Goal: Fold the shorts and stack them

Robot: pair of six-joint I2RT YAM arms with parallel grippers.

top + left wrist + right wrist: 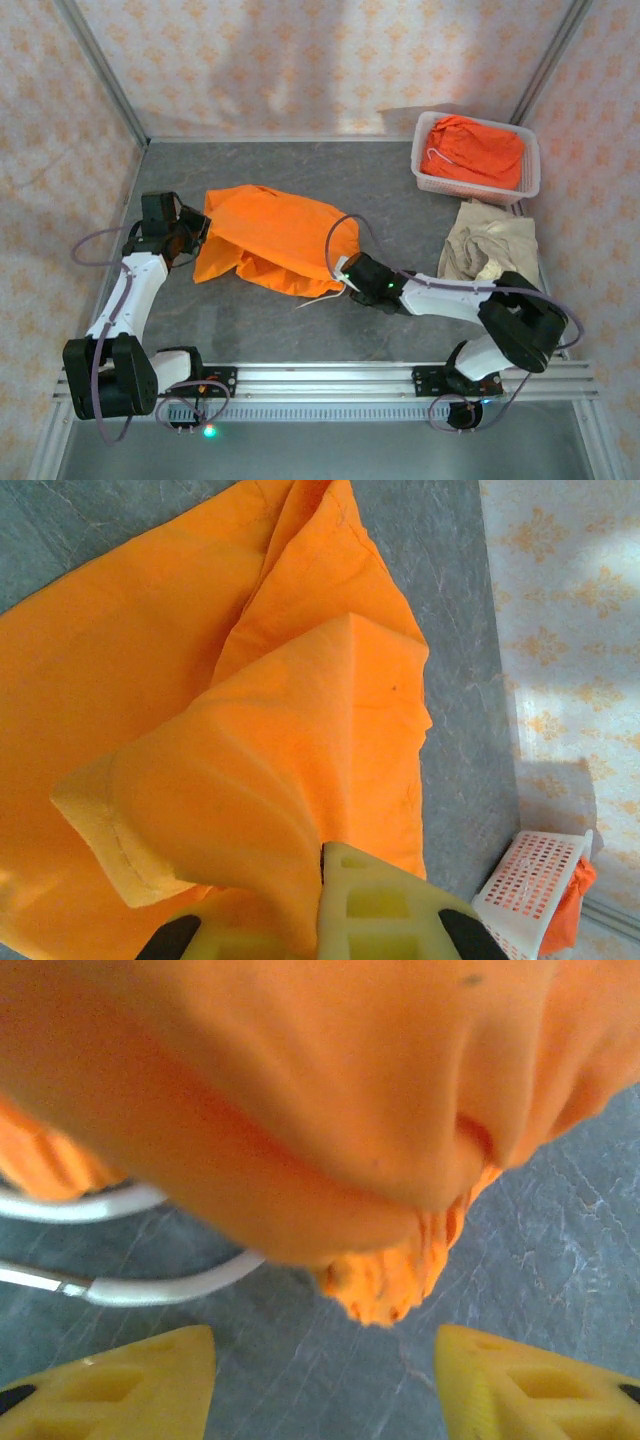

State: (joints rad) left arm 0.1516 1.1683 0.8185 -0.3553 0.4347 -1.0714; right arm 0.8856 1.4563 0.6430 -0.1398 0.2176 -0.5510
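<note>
An orange pair of shorts (270, 235) lies spread on the grey table, left of centre. My left gripper (188, 240) is shut on its left edge; in the left wrist view the cloth (250, 730) rises in a fold pinched between the yellow fingers (380, 910). My right gripper (346, 276) sits at the pair's lower right corner. It is open, and the gathered waistband corner (390, 1280) and white drawstring (150, 1285) lie just beyond its fingertips (130, 1380), with nothing between them. A beige pair (490, 245) lies crumpled at the right.
A white mesh basket (530, 160) stands at the back right with another orange pair (475, 150) inside; its corner (530, 880) also appears in the left wrist view. Patterned walls close off the back and sides. A metal rail (320, 380) runs along the near edge.
</note>
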